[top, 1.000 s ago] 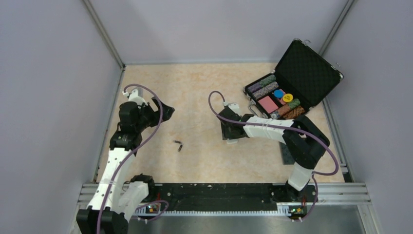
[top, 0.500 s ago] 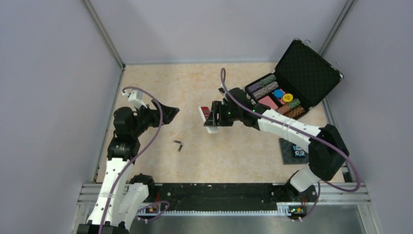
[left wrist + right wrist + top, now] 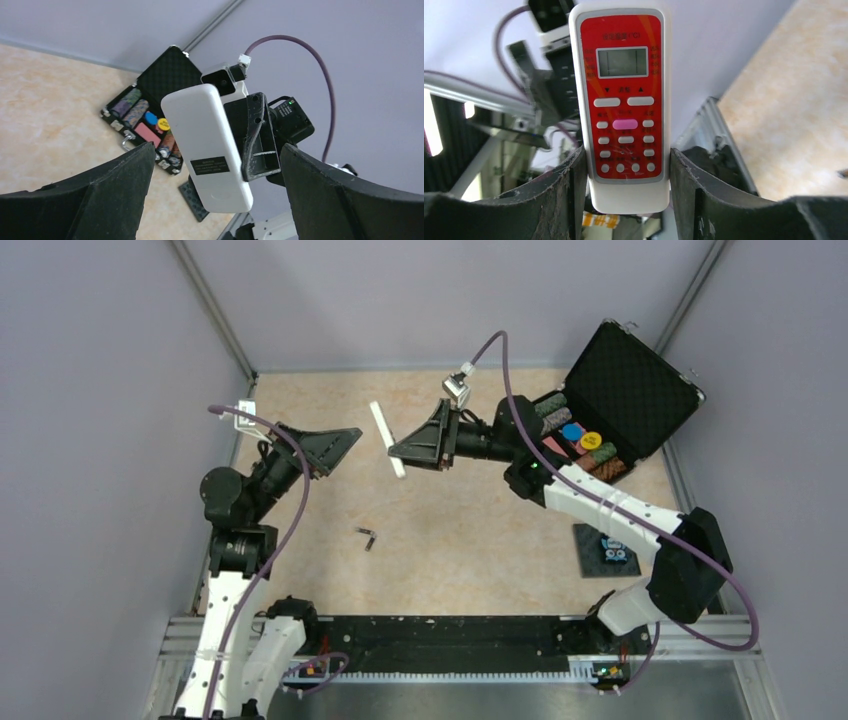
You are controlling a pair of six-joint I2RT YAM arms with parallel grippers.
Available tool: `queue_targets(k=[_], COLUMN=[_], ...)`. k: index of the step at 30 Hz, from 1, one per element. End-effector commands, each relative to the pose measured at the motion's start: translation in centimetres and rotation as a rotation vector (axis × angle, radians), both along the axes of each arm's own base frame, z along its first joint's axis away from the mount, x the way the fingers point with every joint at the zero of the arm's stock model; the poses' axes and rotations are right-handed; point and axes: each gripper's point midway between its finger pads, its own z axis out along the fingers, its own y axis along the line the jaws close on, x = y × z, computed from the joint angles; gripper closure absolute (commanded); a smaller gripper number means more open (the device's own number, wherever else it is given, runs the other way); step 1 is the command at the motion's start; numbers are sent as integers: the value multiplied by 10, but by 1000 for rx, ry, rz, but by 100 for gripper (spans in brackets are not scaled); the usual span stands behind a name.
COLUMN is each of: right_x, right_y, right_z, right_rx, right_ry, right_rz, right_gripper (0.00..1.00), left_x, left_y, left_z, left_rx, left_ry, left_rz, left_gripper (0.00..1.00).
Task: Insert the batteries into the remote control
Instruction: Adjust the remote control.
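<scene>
Right hand: clenched on the remote, one finger on each long edge near its lower end. Remote is in the air above the counter. Its red button face and screen are turned to the right wrist camera; its plain white back, with a dark label, faces the left hand.

Left hand: released, jaws spread wide, nothing between them. It points at the remote from the left, apart from it.

Batteries: two, lying together on the counter, nearer than both hands, touched by neither.

Open black case with chips, far right. Blue gadget on a black pad, near right.
</scene>
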Motion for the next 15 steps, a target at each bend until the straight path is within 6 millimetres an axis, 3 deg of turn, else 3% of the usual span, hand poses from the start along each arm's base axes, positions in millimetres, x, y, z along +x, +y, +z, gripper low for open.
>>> queue_targets(k=[1,6,15], right_x=[-29,-37,-36], right_y=[-9,-5,9], right_z=[91,101,81], right_rx=[259,277,207], right_ry=[-86,-78,-38], right_rz=[123,162,166], right_gripper=[61,61,61], left_x=[-23,-30,-48], left_y=[-13,-20,-34], left_z=[49,61,70], left_rx=[-88,-140,-106], left_ry=[-118,-134,-237], left_rz=[-143,-234,-334], left_gripper=[1,1,1])
